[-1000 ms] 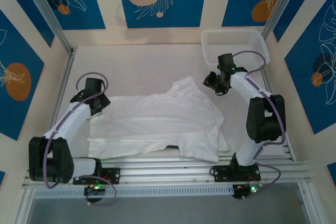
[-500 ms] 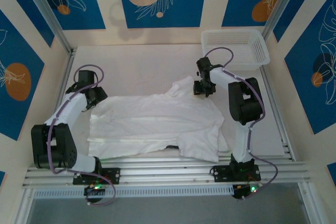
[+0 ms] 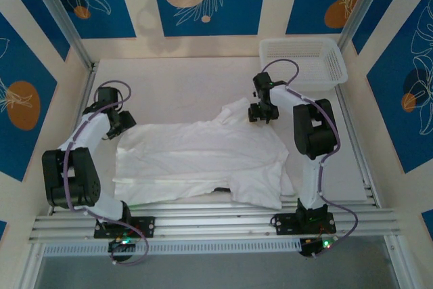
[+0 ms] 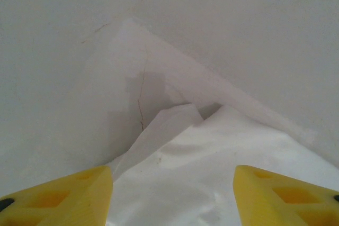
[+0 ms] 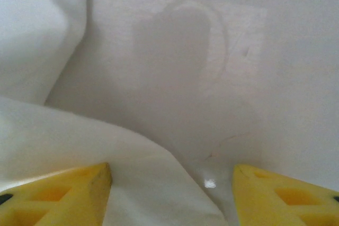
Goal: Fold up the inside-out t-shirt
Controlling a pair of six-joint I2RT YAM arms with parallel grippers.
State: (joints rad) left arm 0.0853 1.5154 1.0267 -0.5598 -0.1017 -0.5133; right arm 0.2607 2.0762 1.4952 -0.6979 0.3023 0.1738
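The inside-out t-shirt (image 3: pixel 203 157) lies spread across the near half of the white table, wrinkled, with one sleeve sticking out at the far right. My left gripper (image 3: pixel 120 122) hangs over the shirt's far left corner. In the left wrist view its yellow fingers (image 4: pixel 63 194) stand wide apart over the cloth (image 4: pixel 201 157), pinching nothing. My right gripper (image 3: pixel 260 114) is at the far right sleeve edge. In the right wrist view the right gripper (image 5: pixel 172 183) is open, with a fold of the shirt (image 5: pixel 122 173) lying low between its fingers and bare table beyond.
A white mesh basket (image 3: pixel 303 59) stands at the far right corner of the table. Metal rails (image 3: pixel 216 218) run along the near edge by the arm bases. Blue patterned walls close in the table on three sides.
My right arm has come down to the shirt's far right sleeve, and its jaws have widened. My left gripper has shifted a little towards the far left.
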